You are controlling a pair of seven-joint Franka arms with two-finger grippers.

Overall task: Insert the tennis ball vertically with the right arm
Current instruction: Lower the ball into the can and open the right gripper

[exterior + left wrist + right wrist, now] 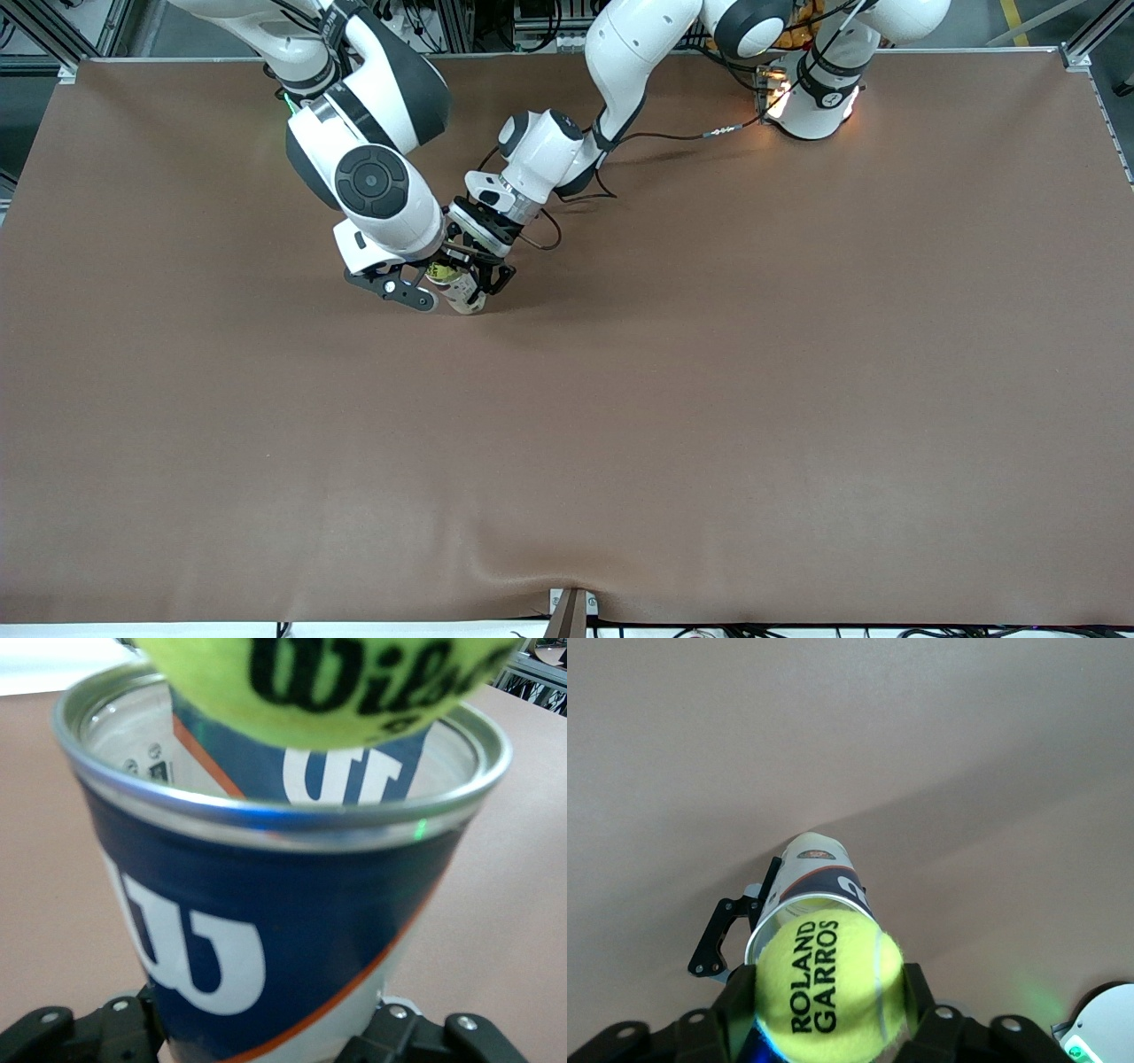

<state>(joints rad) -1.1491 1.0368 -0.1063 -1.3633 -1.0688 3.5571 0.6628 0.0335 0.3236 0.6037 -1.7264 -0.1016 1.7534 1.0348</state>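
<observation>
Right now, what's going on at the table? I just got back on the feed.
The right gripper is opening to let go of a yellow tennis ball right over the open mouth of a blue and white ball can. The left gripper is shut on the can's lower part and holds it with the opening toward the ball. The ball is at the rim, not yet inside. All this is toward the right arm's end of the brown table.

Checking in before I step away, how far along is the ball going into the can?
Done: the left gripper holds the can upright. In hand: the right gripper is letting go of the tennis ball right over the can's open rim. Left: getting it inside.
</observation>
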